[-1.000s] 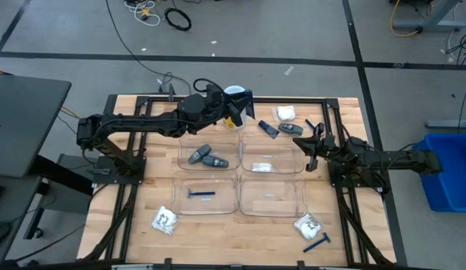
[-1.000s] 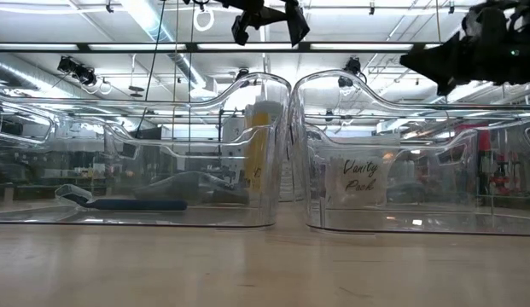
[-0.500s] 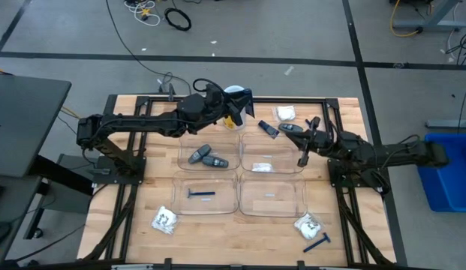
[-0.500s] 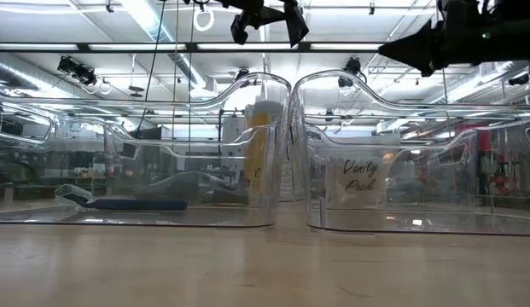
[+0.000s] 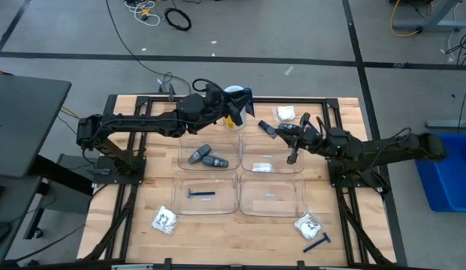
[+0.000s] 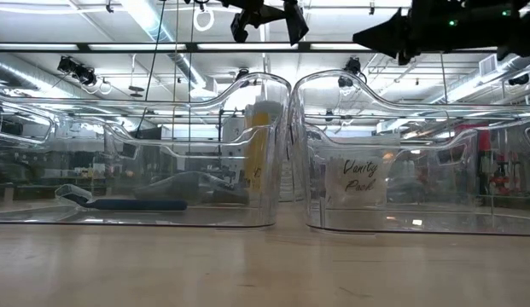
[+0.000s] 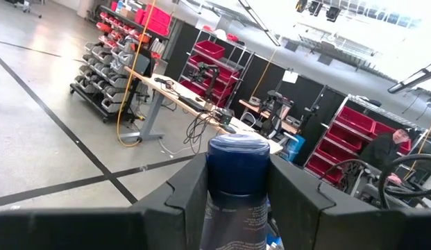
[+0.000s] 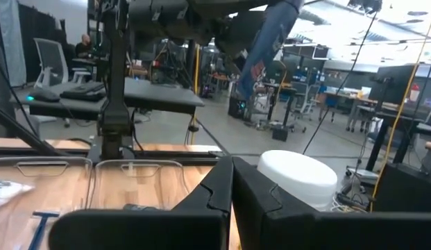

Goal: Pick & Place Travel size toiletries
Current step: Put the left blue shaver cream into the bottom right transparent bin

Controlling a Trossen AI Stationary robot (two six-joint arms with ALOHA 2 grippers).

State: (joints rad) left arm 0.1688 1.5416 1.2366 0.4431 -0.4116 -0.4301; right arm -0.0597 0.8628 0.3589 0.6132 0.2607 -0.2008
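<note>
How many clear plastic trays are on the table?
4, in a two-by-two block: far left, far right, near left, near right.

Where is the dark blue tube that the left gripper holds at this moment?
In the high view the dark blue tube is in the left gripper, above the table's far edge, beside the yellow canister.

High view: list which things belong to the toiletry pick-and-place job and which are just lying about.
For the job:
- dark blue tube, gripped in the left hand
- grey oval sticks
- blue razors
- white packets

Not for picking:
- clear trays
- yellow canister with white lid
- cable on the floor
</note>
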